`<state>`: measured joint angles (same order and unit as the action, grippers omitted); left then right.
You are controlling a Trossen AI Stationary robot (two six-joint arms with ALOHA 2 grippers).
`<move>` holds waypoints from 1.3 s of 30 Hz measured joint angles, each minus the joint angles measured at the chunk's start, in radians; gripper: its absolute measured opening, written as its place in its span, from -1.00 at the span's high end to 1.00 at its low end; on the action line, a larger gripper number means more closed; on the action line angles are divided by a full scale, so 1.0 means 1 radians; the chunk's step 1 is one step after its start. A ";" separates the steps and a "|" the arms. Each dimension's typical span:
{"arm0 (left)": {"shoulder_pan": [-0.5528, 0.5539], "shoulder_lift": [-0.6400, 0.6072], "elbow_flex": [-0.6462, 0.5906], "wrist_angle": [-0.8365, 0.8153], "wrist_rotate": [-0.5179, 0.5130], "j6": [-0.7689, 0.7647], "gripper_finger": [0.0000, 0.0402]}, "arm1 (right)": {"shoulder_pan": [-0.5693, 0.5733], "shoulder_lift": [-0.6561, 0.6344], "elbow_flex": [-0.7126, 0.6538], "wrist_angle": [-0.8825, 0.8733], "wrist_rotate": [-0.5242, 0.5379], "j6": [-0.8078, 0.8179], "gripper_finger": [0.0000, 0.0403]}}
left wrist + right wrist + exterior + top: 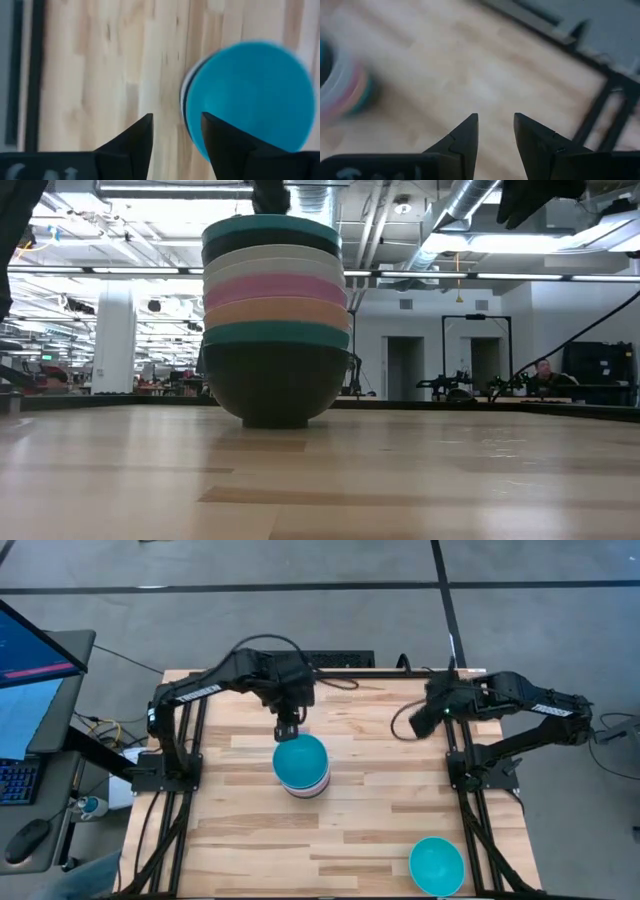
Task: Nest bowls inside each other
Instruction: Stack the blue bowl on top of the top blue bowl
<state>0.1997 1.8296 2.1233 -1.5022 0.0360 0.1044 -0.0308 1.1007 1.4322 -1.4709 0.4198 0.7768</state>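
Observation:
A stack of several nested bowls (301, 766) stands on its dark bottom bowl near the table's middle. In the low view (275, 320) it shows turquoise, orange, pink, white and dark bands, with a turquoise bowl (255, 95) on top. A second turquoise bowl (436, 865) stands alone, mouth up, at the near right. My left gripper (287, 730) hangs open and empty above the table, just beyond the stack's far edge (176, 132). My right gripper (402, 726) is open and empty at the far right (496, 131), with the stack (342, 90) farther off.
Bare wooden table top (380, 790) lies between the stack and the lone bowl. Both arm bases are clamped at the table's left and right edges. A monitor and keyboard (30, 690) stand off the table at the left.

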 joint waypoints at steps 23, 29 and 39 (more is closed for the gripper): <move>-0.069 -0.161 0.035 0.420 -0.023 0.013 0.20 | 0.928 0.173 -0.349 0.382 -0.547 0.826 0.15; -0.069 -0.160 0.013 0.478 -0.023 0.015 0.20 | 1.033 0.291 -0.312 0.379 -0.519 0.972 0.10; -0.069 -0.159 -0.035 0.505 -0.022 -0.038 0.20 | 1.044 0.464 -0.312 0.349 -0.522 0.970 -0.04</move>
<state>0.1303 1.6703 2.0884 -0.9975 0.0138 0.0666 1.0130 1.5650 1.1206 -1.1214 -0.1027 1.7466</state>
